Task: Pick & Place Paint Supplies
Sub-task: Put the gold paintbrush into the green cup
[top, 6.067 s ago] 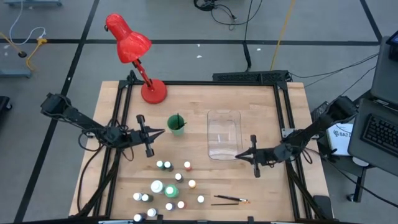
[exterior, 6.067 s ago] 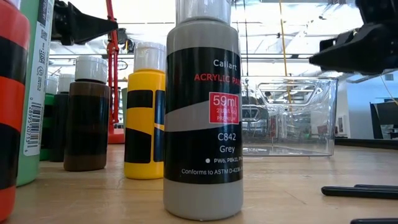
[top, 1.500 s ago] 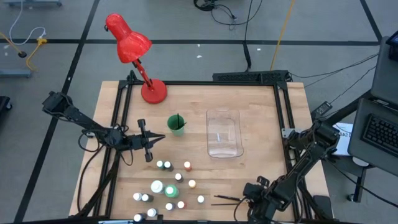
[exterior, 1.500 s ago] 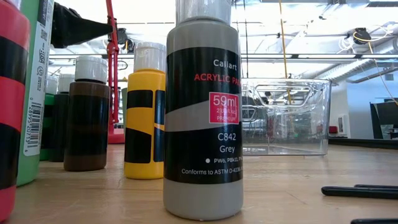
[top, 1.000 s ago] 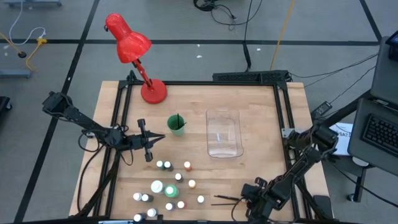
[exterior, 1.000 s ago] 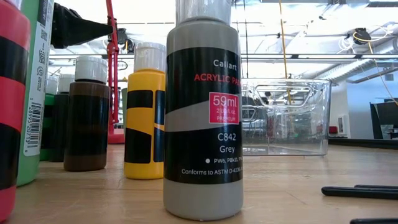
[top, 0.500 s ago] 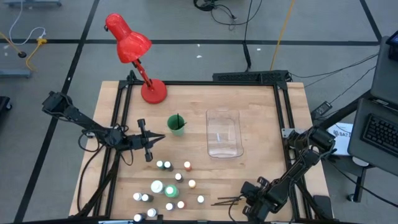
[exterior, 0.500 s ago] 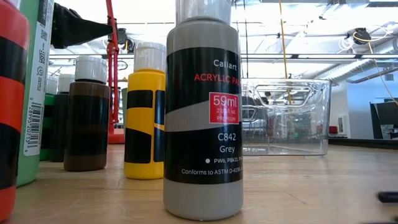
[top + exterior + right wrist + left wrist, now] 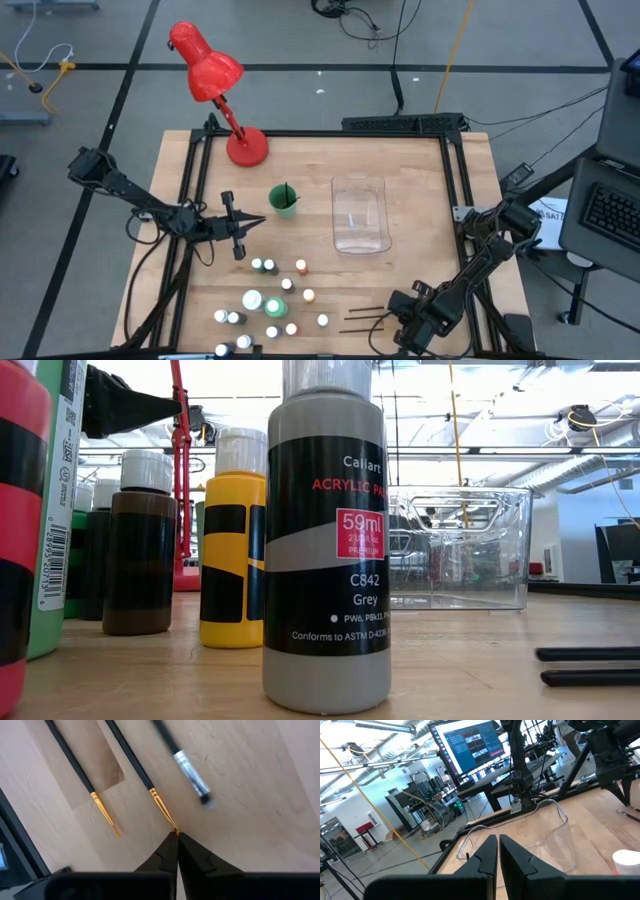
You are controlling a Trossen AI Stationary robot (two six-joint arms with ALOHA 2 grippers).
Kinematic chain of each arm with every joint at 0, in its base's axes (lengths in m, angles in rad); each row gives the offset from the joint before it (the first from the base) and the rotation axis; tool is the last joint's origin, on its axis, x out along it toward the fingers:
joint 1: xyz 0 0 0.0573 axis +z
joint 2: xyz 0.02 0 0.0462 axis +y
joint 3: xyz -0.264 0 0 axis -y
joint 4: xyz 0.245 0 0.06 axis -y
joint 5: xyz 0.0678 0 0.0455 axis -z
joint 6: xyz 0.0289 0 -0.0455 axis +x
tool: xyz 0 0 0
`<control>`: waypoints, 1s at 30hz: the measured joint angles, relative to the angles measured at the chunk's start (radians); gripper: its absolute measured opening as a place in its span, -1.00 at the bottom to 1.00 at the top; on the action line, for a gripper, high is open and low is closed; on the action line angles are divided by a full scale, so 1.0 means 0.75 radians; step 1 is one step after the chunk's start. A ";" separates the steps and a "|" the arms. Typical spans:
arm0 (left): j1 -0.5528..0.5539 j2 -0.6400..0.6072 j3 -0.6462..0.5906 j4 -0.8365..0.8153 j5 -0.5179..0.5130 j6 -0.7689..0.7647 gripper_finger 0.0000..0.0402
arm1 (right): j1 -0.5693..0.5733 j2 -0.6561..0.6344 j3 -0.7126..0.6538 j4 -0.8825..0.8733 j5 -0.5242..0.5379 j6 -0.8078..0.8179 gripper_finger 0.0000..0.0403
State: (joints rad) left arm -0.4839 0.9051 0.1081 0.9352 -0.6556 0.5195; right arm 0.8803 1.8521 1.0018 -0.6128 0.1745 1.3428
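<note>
Right pincer, closed, pinches a brush tip near the table's front right corner; sliding could scatter brushes. Left pincer waits closed.

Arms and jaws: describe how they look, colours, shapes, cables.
Both arms are dark, slim and jointed, mounted at the table's side edges. The left gripper and right gripper end in black jaws that taper to flat pointed tips. Dark cables run by the left arm's base. No markings are readable.
</note>
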 joint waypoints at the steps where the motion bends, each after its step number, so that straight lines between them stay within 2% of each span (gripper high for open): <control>1: 0.000 0.000 0.000 0.000 0.000 0.000 -0.88 | 0.000 -0.010 -0.001 0.006 0.000 -0.011 -0.99; 5: 0.000 0.000 0.000 0.001 0.000 0.001 -0.88 | -0.001 -0.093 -0.001 0.060 0.025 -0.102 -1.00; 10: 0.000 0.000 0.000 0.000 0.000 0.002 -0.88 | -0.006 -0.240 -0.014 0.020 0.208 -0.200 -1.00; 17: 0.002 0.000 -0.001 0.000 0.001 0.002 -0.88 | 0.009 -0.415 -0.004 0.056 0.267 -0.319 -1.00; 19: 0.002 0.000 -0.001 0.001 0.001 0.019 -0.88 | 0.018 -0.454 -0.003 0.094 0.332 -0.368 -1.00; 21: 0.002 0.000 -0.001 0.002 0.001 0.047 -0.88 | 0.031 -0.476 -0.003 0.163 0.428 -0.455 -1.00; 26: 0.003 0.000 -0.001 0.013 0.080 0.151 -0.88 | -0.002 -0.500 -0.002 0.516 0.837 -0.812 -1.00; 28: 0.003 0.000 -0.001 0.016 0.161 0.128 -0.88 | -0.053 -0.496 -0.002 0.671 0.878 -0.966 -1.00; 30: 0.003 0.000 -0.001 0.041 0.264 0.073 -0.88 | -0.118 -0.477 -0.001 0.816 0.858 -1.113 -1.00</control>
State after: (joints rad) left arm -0.4820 0.9051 0.1078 0.9656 -0.4576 0.5744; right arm 0.7921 1.4947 1.0012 -0.0011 0.8179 0.5081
